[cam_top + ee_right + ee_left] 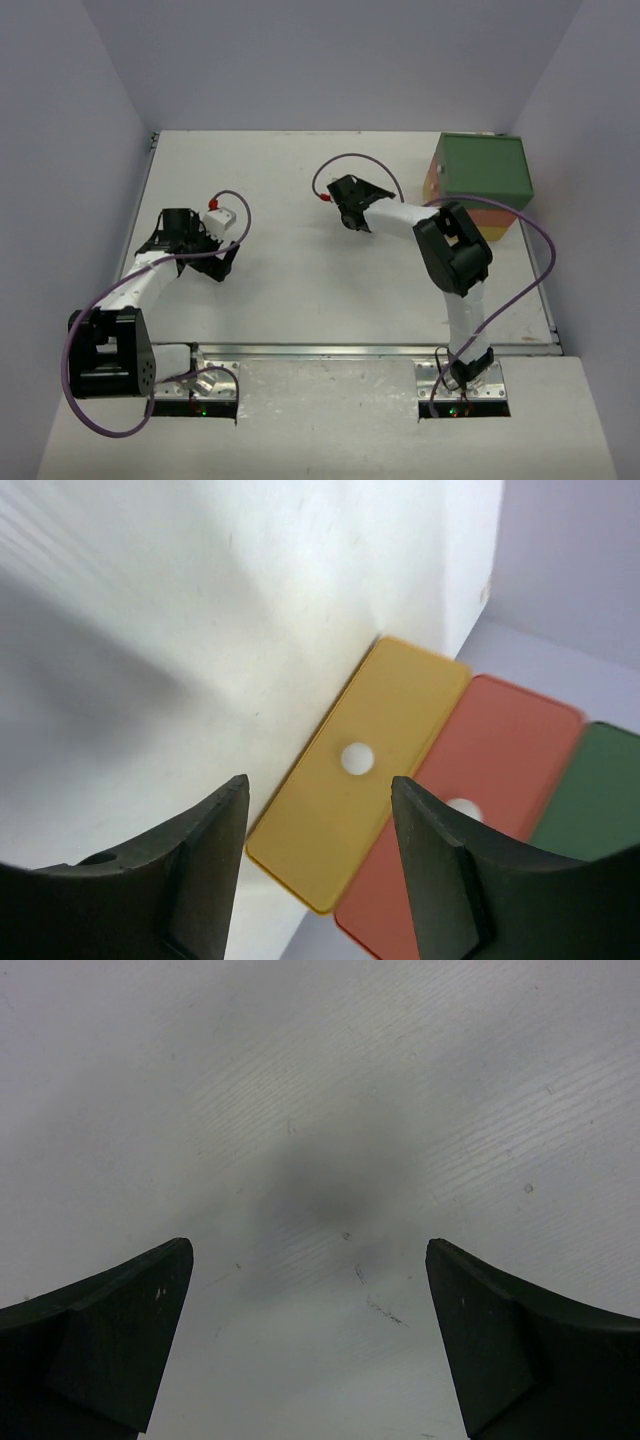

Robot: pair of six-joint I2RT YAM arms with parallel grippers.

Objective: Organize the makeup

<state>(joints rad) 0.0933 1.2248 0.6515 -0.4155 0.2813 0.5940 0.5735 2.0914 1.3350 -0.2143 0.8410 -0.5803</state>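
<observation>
On the far half of the table (300, 300), right jaws hung part-open and empty facing the yellow drawer (330, 820), left jaws wide and empty; squaring on its knob (356, 758) seemed wise.

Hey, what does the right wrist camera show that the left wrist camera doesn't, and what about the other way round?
Only the right wrist view: the box's yellow drawer front with a round white knob, the orange drawer front beside it, a strip of the green top, and the grey wall beyond.

Only the left wrist view: fine scratches on the tabletop.

Both: the white table with a dark shadow on it, and an open gripper with nothing between its fingers, the right gripper in one view and the left gripper in the other.
</observation>
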